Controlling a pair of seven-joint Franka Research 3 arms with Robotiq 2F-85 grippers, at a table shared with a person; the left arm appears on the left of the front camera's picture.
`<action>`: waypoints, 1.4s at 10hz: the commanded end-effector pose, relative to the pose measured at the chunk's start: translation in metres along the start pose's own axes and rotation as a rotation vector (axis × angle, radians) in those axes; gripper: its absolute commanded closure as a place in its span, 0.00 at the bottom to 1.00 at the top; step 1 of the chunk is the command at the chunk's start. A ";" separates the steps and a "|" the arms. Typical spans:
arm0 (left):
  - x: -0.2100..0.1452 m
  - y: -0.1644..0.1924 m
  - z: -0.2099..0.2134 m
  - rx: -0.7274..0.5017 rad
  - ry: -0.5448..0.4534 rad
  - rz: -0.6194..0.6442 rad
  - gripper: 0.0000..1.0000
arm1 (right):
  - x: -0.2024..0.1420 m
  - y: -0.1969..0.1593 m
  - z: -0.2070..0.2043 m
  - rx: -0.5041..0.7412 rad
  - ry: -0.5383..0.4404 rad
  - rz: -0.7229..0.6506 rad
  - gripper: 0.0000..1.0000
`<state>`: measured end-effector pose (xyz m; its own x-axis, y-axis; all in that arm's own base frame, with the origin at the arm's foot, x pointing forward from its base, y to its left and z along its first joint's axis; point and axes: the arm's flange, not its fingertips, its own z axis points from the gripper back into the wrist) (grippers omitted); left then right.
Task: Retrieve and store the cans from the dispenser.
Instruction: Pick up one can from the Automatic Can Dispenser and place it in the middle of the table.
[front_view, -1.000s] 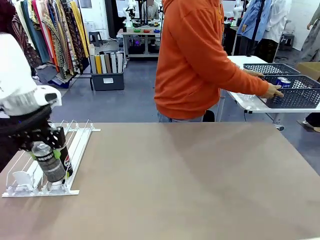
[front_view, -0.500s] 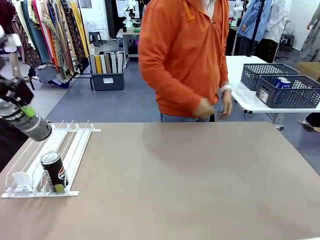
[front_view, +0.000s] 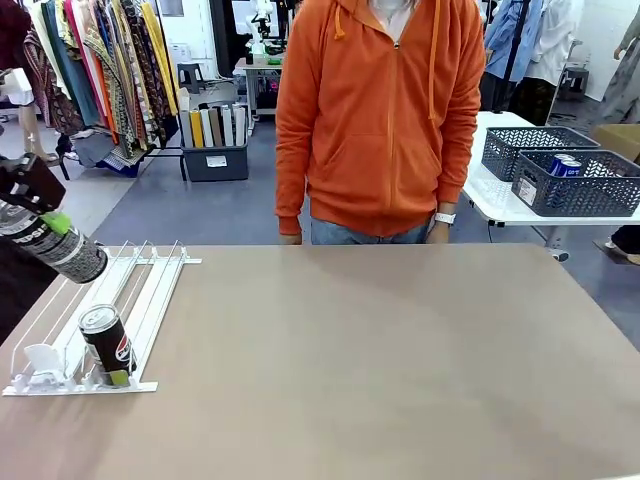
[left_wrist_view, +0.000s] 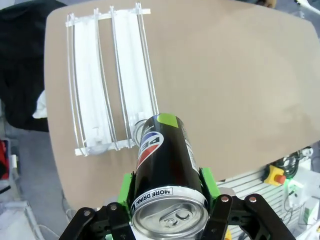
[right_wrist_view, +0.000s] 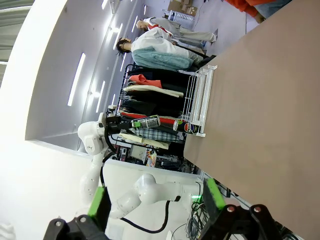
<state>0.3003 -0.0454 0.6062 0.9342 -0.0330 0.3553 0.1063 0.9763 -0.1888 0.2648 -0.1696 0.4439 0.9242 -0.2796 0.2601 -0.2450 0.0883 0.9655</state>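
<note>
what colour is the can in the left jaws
The can is black with a red, white and blue logo and a silver top, best seen in the left wrist view.

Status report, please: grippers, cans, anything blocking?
Left gripper shut on black can, lifted above dispenser. Right gripper open, empty. Second black can sits at dispenser's low end. No obstruction seen.

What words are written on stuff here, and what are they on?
"MORE DRINK": white band under the rim of the held can, in the left gripper.
"PE", the rest turned away: side of that can.
Round logo on the lower can in the rack: lettering too small to read.
White label on the basket: too small to read.
</note>
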 end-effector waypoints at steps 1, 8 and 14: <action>0.003 0.002 0.010 0.009 -0.013 -0.009 1.00 | 0.002 0.004 -0.001 0.012 -0.009 0.005 0.00; 0.123 -0.206 -0.116 -0.025 0.139 -0.359 1.00 | 0.002 0.004 -0.001 0.012 -0.009 0.005 0.00; 0.133 -0.358 -0.273 0.119 0.368 -0.616 1.00 | 0.002 0.004 -0.001 0.012 -0.009 0.005 0.00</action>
<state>0.4759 -0.4507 0.4554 0.7699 -0.6364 0.0483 0.6363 0.7712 0.0181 0.2649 -0.1699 0.4445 0.9240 -0.2794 0.2611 -0.2458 0.0891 0.9652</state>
